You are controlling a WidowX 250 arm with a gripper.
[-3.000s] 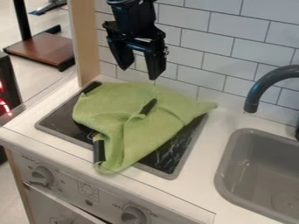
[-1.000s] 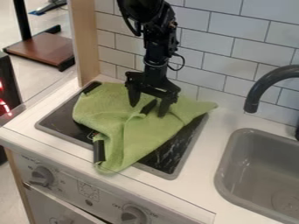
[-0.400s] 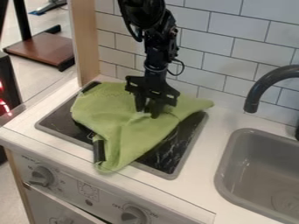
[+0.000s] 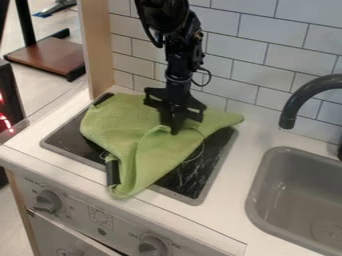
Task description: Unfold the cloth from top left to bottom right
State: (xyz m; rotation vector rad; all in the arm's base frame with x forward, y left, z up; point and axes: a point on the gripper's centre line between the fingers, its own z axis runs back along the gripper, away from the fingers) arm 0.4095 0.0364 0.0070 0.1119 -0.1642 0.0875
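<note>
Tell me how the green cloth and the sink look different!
The cloth is green; the sink is gray. The cloth is folded and wrinkled, while the sink is smooth and hollow. The cloth lies on the black stove top; the sink is set into the counter.

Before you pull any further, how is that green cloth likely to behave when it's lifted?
The cloth will probably hang floppy, since it already lies in soft folds. It looks thin, so likely light for its spread. The corner by the stove's front edge may trail behind the gripper.
</note>
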